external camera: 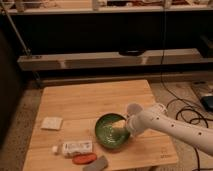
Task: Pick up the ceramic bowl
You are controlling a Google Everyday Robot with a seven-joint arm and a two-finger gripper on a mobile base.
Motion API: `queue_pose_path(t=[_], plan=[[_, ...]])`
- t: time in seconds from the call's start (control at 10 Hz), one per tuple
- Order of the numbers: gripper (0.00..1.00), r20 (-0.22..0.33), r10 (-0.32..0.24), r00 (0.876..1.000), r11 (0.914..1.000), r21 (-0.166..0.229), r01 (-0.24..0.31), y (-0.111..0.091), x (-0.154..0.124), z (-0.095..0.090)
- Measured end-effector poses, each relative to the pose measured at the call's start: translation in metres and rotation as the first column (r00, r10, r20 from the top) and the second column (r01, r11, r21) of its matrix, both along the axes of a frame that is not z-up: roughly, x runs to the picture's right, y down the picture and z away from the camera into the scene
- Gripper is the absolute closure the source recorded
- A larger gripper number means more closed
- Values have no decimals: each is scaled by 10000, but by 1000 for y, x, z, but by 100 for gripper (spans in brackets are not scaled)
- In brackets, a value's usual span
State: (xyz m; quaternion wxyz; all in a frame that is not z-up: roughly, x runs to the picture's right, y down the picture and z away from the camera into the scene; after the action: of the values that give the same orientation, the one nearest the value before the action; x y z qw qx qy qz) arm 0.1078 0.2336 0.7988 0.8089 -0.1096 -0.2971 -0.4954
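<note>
A: Where's the ceramic bowl (112,131)?

B: Near right part of the wooden table (95,102), close to the near edge. Far half of the table is bare wood, open room there.

A: Gripper?

B: Gripper (120,128) reaches in from the right, sits over the bowl's right side, inside the rim. Looks like it meets the rim, hard to confirm. Can't tell how the fingers stand.

A: What's in the way?

B: Left of the bowl: white bottle (76,147) lying down, orange-red oval piece (84,158) just nearer, grey block (97,164) at the near edge. White pad (51,123) far left.

A: Room?

B: Low shelf (115,59) behind, cables (187,107) on the floor right.
</note>
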Motion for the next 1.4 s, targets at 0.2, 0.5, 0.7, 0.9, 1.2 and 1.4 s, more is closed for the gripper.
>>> queue_pose_path(t=[0.2,0.5,0.7,0.9,1.2,1.4], plan=[[27,-45,-41,10000,10000,-10,41,4,-3,2],[47,-145,-51,9999,10000,6,51,9,-4,4],[47,-181,-80,9998,10000,23,80,13,-7,8],[59,-216,-102,9997,9999,15,102,14,-10,7],[67,-237,-120,9996,9999,17,120,11,-12,3],[67,-266,-134,9996,9999,24,135,12,-14,4]])
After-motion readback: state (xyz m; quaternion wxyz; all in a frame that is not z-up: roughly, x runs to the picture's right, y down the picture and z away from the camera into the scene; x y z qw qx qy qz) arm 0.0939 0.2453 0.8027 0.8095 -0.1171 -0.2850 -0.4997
